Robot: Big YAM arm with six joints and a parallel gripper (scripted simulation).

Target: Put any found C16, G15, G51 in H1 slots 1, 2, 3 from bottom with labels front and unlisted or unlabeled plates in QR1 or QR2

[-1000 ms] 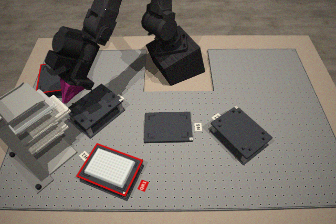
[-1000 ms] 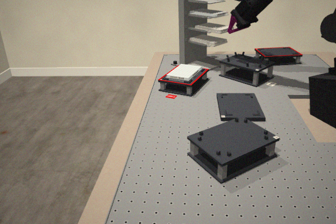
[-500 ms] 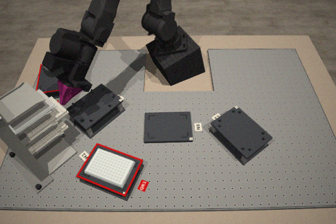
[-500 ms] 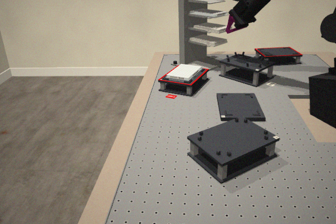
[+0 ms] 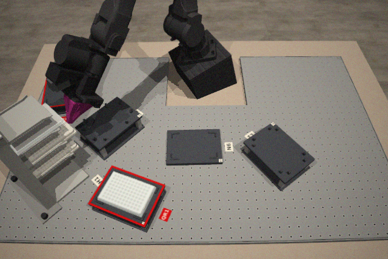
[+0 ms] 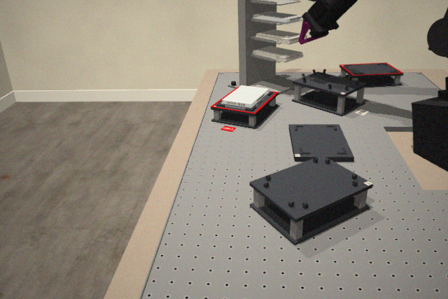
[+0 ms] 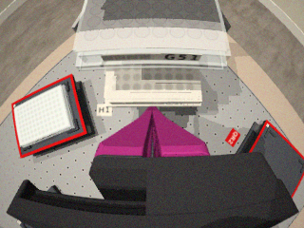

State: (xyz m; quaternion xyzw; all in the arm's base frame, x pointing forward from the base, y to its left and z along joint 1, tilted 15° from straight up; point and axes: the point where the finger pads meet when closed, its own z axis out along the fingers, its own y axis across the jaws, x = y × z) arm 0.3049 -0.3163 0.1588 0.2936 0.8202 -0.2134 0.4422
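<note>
Gripper (image 6: 301,40) with jaws fully together, nothing between them; the magenta fingers form a closed wedge whose tip sits at the front edge of the slot 2 plate (image 6: 278,36) in hotel H1 (image 6: 247,28). In the wrist view that plate (image 7: 154,86) lies at 12 o'clock from the fingertips, touching or just short of touching; cannot tell which. It is about flush with the shelf above, whose plate (image 7: 152,59) shows a front label reading roughly "G51" (first characters blurred). The front end of the slot 2 plate looks blank from here, label not resolved. Slots 1 to 3 each carry a plate; the top shelf (image 6: 274,0) appears bare. One white plate (image 5: 127,191) is seated in QR1 (image 5: 94,199); QR2 (image 6: 372,68), at 3 o'clock of the hotel in the exterior view, stands unoccupied. Judgement on handling: a well plate is light, rigid moulded plastic with smooth walls, so it should slide readily on its shelf under a closed-finger push centred on the short end; an off-centre push would likely skew it. For a lift, take it across the two long sides near mid-length, moderate squeeze, since thin skirts can slip or flex.
</note>
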